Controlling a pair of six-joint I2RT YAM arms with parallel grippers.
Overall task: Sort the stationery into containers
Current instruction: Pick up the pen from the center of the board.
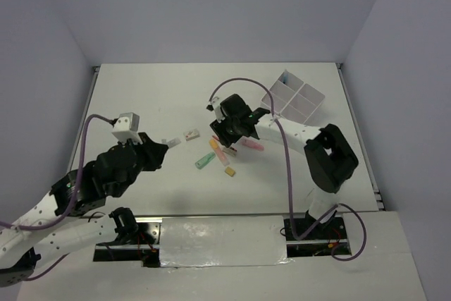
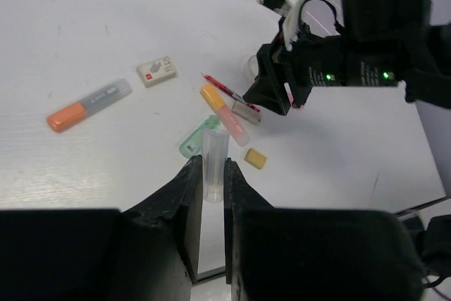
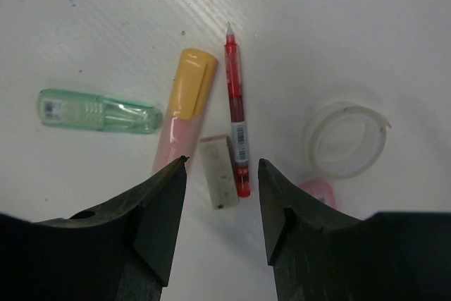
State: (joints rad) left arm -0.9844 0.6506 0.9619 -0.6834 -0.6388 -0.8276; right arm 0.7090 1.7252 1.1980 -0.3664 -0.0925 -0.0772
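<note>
Above red pen point(image 3: 236, 121), right tool point(image 3: 221, 174) half open

The white worktop point(image 1: 162, 96) carried a divided white box point(image 1: 294, 96) at its far right. In the middle lay a green marker point(image 3: 99, 111), a yellow-capped pink marker point(image 3: 189, 103), a red pen point(image 3: 236, 111) just beside a pale eraser point(image 3: 218, 181), and a tape ring point(image 3: 345, 139). A small yellow eraser point(image 2: 256, 158) lay nearer. A labelled eraser point(image 2: 156, 70) lay to the left, near an orange marker point(image 2: 88, 105).
</note>
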